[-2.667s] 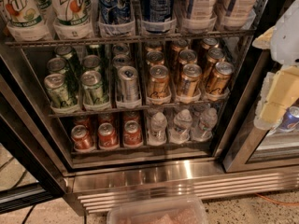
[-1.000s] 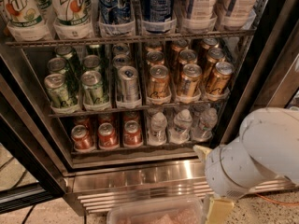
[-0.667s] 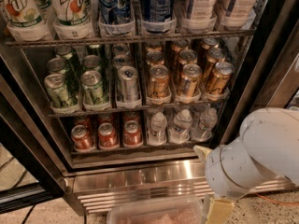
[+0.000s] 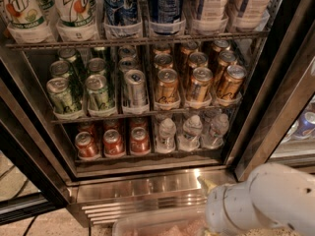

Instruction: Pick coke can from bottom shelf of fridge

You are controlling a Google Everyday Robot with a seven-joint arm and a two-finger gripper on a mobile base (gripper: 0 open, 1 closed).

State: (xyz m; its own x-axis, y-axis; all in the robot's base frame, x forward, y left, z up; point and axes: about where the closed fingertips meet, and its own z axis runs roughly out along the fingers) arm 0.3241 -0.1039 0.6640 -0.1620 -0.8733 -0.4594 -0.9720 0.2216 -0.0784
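Observation:
Three red coke cans stand in front at the left of the bottom shelf (image 4: 147,158): left (image 4: 87,145), middle (image 4: 113,142), right (image 4: 140,140), with more red cans behind them. The fridge (image 4: 147,190) is open, its ribbed steel base below the shelf. My white arm (image 4: 266,203) fills the lower right corner, below and right of the cans and well apart from them. My gripper (image 4: 204,183) is almost hidden behind the arm; only a pale tip shows in front of the steel base.
Small water bottles (image 4: 192,132) fill the right of the bottom shelf. Above are green cans (image 4: 61,95), a silver can (image 4: 134,87) and gold-orange cans (image 4: 167,85). A clear plastic bin (image 4: 157,225) sits on the floor. The black fridge frame (image 4: 268,97) stands at the right.
The gripper, raised at the right edge 2.7 s ago, swung down; the arm has since sunk lower in the bottom right corner. The cans have not moved.

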